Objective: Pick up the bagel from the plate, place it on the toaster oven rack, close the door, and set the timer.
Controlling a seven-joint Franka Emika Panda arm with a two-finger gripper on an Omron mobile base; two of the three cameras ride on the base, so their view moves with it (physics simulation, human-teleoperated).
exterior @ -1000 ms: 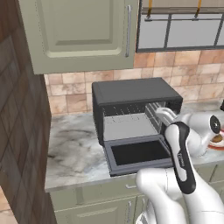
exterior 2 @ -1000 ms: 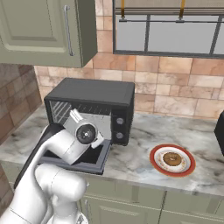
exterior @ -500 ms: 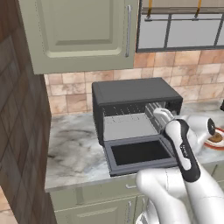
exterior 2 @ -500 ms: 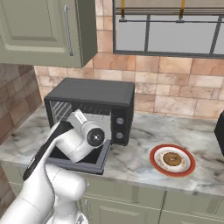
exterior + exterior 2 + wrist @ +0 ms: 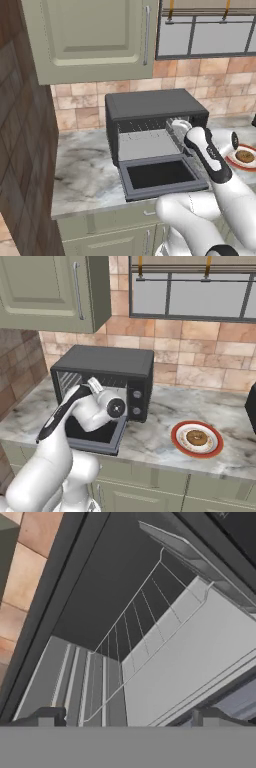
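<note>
1. We start with the bagel (image 5: 195, 437): it lies flat in the middle of the plate (image 5: 178, 442), untouched, on the marble counter (image 5: 155, 406) well to the right of the toaster oven (image 5: 105, 363).
2. Being round, the bagel has no long axis to line up with; we judge that any approach from above would serve, with the fingers straddling its width.
3. The plate sits apart from the oven, with bare counter between the two. In the left base view, bagel (image 5: 245, 156) and plate (image 5: 231, 161) show at the far right edge, beyond the arm's wrist.
4. The gripper (image 5: 127, 717) is at the mouth of the oven, at its right side, facing inward at the toaster oven rack (image 5: 172, 654). Its fingertips (image 5: 47, 716) stand wide apart with nothing between them.
5. So the relation the coming move turns on: the bagel lies to the right of the gripper and lower, down at counter level, while the hand points the other way, into the oven cavity. We judge the hand must back out, swing right across the open counter, and turn to look down on the plate.
6. The door (image 5: 162, 175) hangs open and flat toward the near side, below the hand. There is one arm, so no choice of which is nearer.
7. By our reckoning the pick has not begun.
</note>
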